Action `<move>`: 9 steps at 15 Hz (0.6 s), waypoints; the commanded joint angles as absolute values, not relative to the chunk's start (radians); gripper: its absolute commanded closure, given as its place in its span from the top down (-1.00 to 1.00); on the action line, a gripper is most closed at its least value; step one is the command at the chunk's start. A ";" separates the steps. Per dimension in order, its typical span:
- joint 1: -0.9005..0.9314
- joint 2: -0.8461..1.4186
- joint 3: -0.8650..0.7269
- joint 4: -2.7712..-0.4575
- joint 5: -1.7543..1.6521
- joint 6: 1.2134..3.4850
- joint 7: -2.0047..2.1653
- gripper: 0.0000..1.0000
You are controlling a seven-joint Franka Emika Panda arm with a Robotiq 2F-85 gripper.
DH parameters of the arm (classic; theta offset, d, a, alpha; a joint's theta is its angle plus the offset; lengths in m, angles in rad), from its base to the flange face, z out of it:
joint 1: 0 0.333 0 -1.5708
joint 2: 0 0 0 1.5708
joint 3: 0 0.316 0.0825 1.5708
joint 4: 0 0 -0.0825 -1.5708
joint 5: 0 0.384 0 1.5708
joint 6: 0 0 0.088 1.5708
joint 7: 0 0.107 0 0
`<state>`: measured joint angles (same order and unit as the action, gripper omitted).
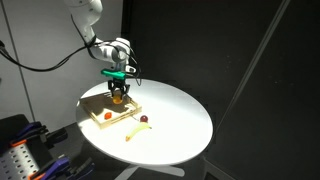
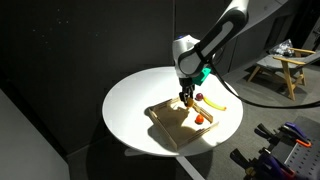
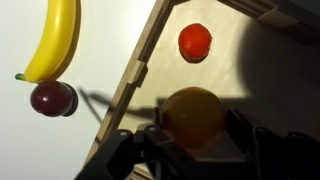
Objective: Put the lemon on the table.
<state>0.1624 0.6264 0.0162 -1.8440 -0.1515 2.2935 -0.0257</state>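
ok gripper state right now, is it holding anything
Gripper: closed on the lemon, over the wooden tray.

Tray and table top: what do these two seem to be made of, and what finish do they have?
The tray looks like light, unpainted wood: pale tan colour, a raised rim and a matte surface. The grain is too blurred to confirm this. The table looks like white laminate or painted board, with an even colour, a smooth surface and no pattern. Which of the two it is cannot be told.

tray (image 2: 170, 128) on table (image 2: 132, 98) | banana (image 3: 55, 40) beside tray | small fruit (image 3: 195, 42) in tray
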 commanded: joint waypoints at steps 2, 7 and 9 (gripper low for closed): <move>0.165 0.535 -0.026 -1.880 -0.177 2.220 0.091 -0.20; 0.127 0.480 -0.053 -1.907 -0.162 2.214 0.135 -0.20; 0.109 0.465 -0.064 -1.914 -0.158 2.222 0.145 -0.20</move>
<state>0.1351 0.5186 -0.0568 -1.8743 -0.1515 2.2212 0.1098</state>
